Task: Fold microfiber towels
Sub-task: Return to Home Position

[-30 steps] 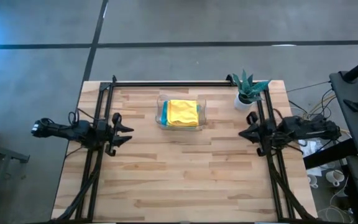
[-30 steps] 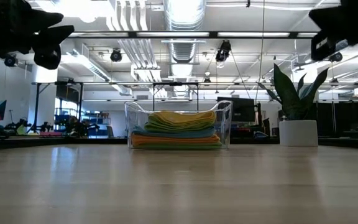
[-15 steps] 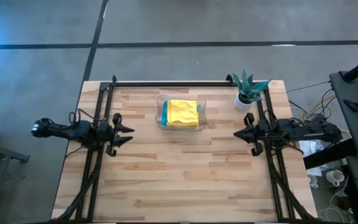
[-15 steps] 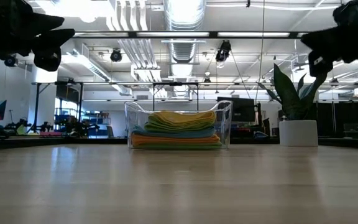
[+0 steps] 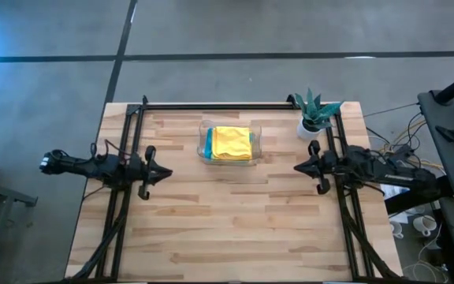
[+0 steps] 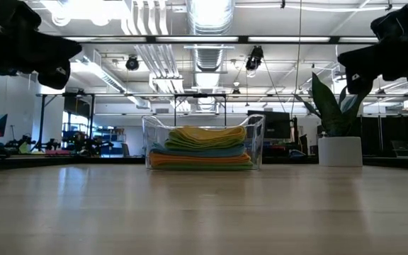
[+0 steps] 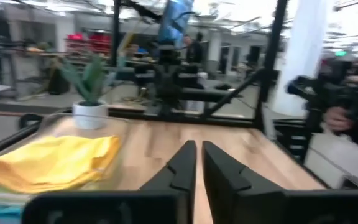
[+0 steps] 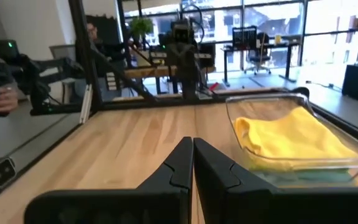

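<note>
The towels [image 5: 232, 143] lie folded in one stack inside the clear tray [image 5: 203, 147], at the far middle of the table [image 5: 235, 229]. The left gripper [image 5: 165, 172] hangs over the table's left side and the right gripper [image 5: 299, 166] over its right side. Both are pinched closed on nothing. Open wood lies between them and along the near edge. A plant [image 5: 315, 113] stands at the far right corner. From above, only the yellow top of the stack and a thin blue edge show. From table height, both grippers are dark shapes cut off at the top corners.

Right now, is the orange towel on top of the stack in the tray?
No, the yellow towel lies on top, inside the clear tray.
</note>
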